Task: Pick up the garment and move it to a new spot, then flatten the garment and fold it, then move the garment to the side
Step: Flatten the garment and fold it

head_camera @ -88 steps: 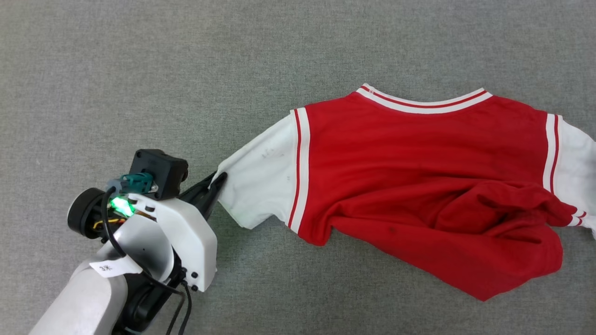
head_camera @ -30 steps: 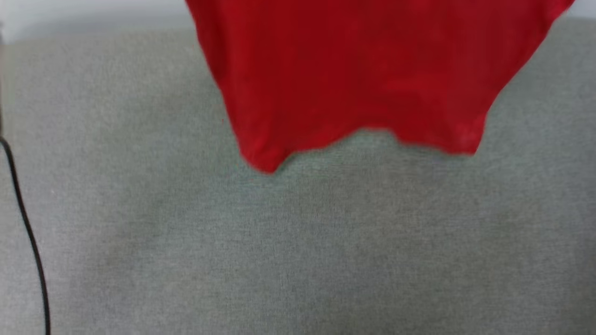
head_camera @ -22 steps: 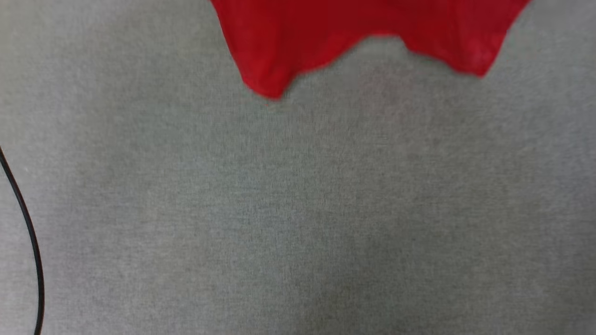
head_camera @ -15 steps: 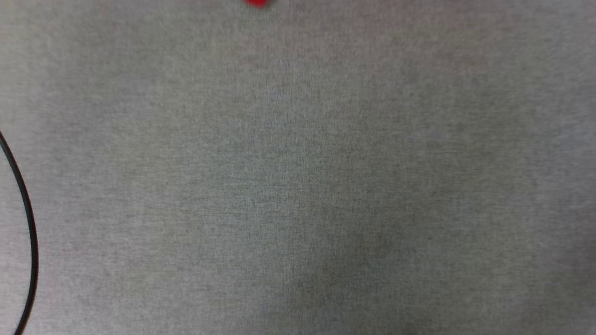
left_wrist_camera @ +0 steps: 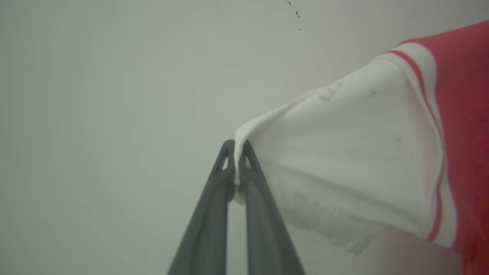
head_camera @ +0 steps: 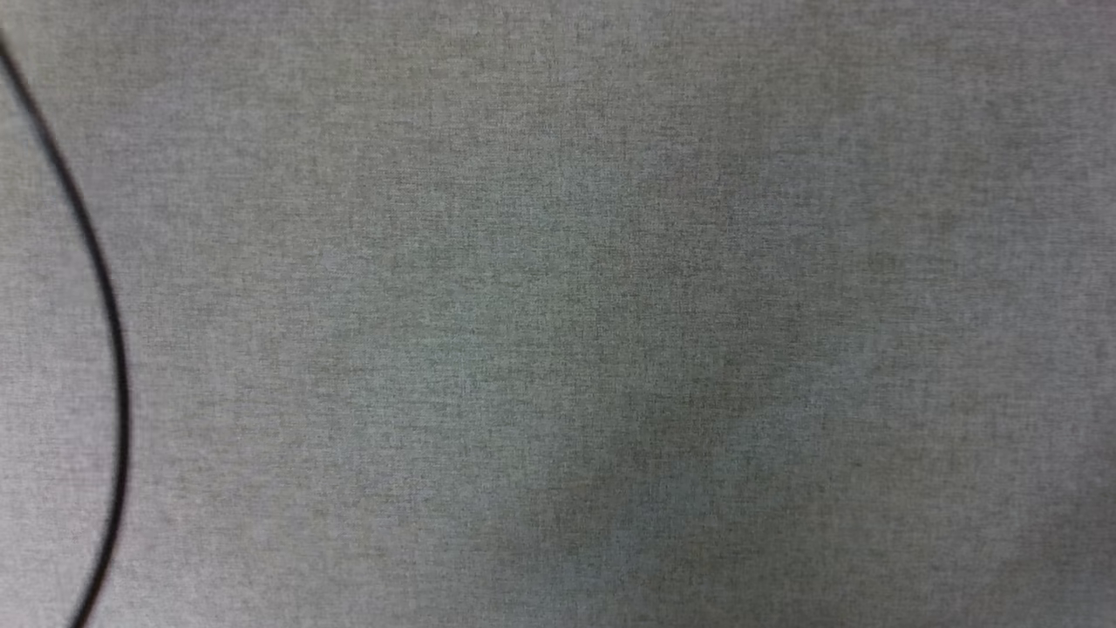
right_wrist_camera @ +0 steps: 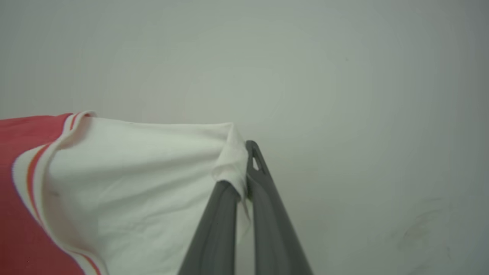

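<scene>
In the head view, a thin black cable (head_camera: 109, 331) curves down the far left edge of a grey woven surface (head_camera: 558, 314), which looks soft and slightly blurred.

In the left wrist view, the left tool (left_wrist_camera: 237, 152) has its two dark fingers drawn narrow, almost touching, with a pinch of white cloth caught between the tips. That cloth is the hem corner of one white sleeve (left_wrist_camera: 344, 160) of the garment (left_wrist_camera: 466, 95). The sleeve fans out from the pinch toward the right of that view, pulled taut along its top edge. It meets red-and-white striped trim (left_wrist_camera: 424, 76) and then the red body at the frame's right side. A pale plain wall (left_wrist_camera: 114, 95) lies behind it.

In the right wrist view, the right tool (right_wrist_camera: 242, 160) is likewise closed narrow on the hem of the second white sleeve (right_wrist_camera: 133, 183). A fold of cloth drapes over the tip of one finger, while the other tip stands bare beside it. This sleeve spreads leftward to its striped trim and the red body at the left edge.

The garment is thus held by both sleeves, one in each tool, in front of the pale wall.
</scene>
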Robot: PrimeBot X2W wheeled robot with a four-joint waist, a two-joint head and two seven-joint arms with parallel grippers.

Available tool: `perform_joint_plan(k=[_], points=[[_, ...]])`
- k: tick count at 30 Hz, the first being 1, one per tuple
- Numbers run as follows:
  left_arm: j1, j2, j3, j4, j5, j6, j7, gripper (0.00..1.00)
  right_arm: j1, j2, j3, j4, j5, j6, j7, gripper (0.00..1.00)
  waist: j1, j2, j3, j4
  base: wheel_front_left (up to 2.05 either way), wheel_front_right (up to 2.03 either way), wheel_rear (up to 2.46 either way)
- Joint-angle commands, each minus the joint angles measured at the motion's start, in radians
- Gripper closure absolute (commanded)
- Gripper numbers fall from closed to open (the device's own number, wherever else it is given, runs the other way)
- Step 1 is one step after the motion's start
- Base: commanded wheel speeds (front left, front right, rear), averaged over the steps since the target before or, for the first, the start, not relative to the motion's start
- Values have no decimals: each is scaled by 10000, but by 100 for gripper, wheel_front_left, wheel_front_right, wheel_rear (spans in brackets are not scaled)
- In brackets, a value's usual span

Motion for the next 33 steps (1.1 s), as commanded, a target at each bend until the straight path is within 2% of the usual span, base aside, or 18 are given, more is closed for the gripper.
perform_joint_plan(k=[1,7,12,26,33], points=[[244,9,-22,124,18,60,-133,100,144,8,38,102,146,-21,-138,100,-3,0,12,17,0,0,0],[1578,-287,-237,427,-233,127,-815,100,1189,-118,566,427,857,-20,-688,100,-3,0,-115,-18,0,0,0],[3327,-608,-302,202,-568,282,-1173,100,2633,-257,1078,352,1628,-20,-855,100,-3,0,-588,-25,0,0,0],[9689,-826,-235,-848,-1541,867,-1361,100,8670,-106,2461,-827,3997,-18,-560,100,-3,0,-2947,-125,0,0,0],[12415,-709,-221,-1219,-1816,890,-1368,100,11280,-151,2857,-1406,5043,-18,-154,100,-3,0,-3858,-136,0,0,0]])
